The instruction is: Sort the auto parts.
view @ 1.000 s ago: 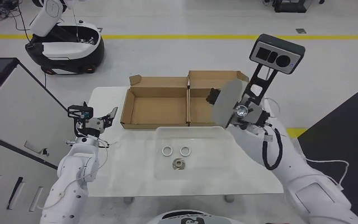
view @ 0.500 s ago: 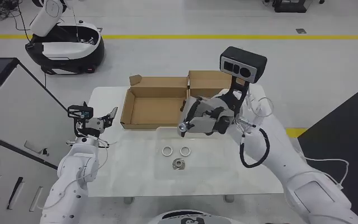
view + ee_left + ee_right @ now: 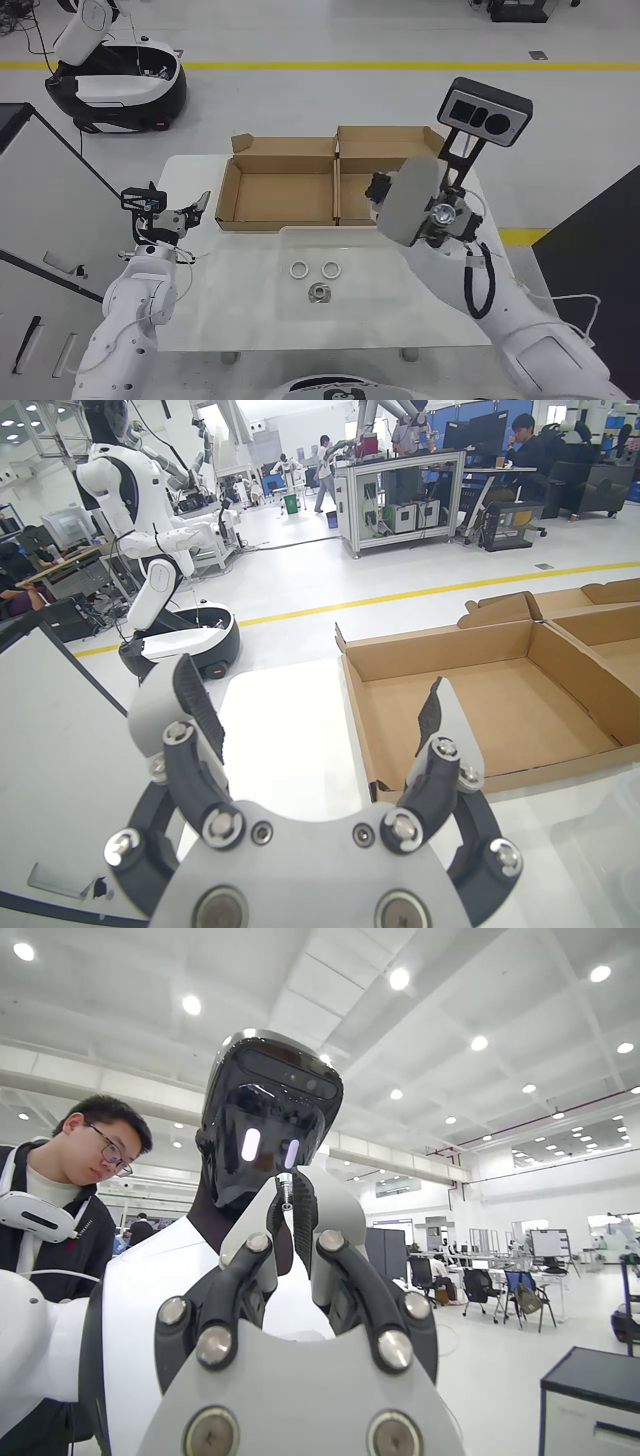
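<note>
— What lies nearest on the worktop (image 3: pixel 220 300)?

— A clear tray (image 3: pixel 370 295). Toward its near side sits a round metal hub (image 3: pixel 319 292). Just past the hub, a pale ring (image 3: pixel 298 269) and a second ring (image 3: pixel 331 268) lie side by side, not touching.

— And the left gripper (image 3: pixel 310 670)?

— Off to the tray's left, above the worktop, with its jaws spread wide.

— The right gripper (image 3: pixel 286 1200)?

— High over the tray's far right corner, pointing upward. Its jaws are pinched on a small ribbed metal pin (image 3: pixel 285 1189), held right at their tips.

— What stands beyond the tray?

— Two open cardboard boxes, touching side by side. The left box (image 3: pixel 275 190) is behind the tray's far left corner. The right box (image 3: pixel 355 195) is behind the tray's far right corner, partly under the right gripper.
</note>
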Controlling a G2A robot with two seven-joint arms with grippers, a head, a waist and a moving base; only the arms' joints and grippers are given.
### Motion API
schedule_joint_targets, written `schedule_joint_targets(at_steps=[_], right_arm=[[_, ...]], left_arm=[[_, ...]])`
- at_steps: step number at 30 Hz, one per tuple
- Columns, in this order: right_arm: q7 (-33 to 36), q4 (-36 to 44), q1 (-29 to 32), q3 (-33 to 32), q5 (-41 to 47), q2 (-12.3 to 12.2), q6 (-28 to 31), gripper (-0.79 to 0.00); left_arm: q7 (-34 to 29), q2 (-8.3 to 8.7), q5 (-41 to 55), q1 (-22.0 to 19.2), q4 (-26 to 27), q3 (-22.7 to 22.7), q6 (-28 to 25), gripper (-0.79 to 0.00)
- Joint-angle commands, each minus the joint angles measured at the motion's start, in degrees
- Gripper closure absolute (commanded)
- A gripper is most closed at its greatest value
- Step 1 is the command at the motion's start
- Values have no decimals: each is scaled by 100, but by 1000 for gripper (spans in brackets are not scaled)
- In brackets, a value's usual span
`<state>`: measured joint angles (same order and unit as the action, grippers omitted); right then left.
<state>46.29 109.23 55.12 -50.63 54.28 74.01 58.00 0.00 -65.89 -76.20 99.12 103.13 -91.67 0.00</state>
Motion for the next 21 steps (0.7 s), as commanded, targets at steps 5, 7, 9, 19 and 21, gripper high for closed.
schedule_joint_targets(at_steps=[5, 7, 9, 19, 21], right_arm=[[0, 81, 107, -20, 74, 194, 0, 0], [0, 80, 108, -16, 78, 207, 0, 0], [0, 80, 108, -16, 78, 207, 0, 0], [0, 80, 108, -16, 78, 207, 0, 0], [0, 80, 108, -16, 78, 207, 0, 0]], left_arm=[[0, 0, 0, 0, 0, 0, 0, -785], [0, 0, 0, 0, 0, 0, 0, -785], [0, 0, 0, 0, 0, 0, 0, -785], [0, 0, 0, 0, 0, 0, 0, -785], [0, 0, 0, 0, 0, 0, 0, -785]])
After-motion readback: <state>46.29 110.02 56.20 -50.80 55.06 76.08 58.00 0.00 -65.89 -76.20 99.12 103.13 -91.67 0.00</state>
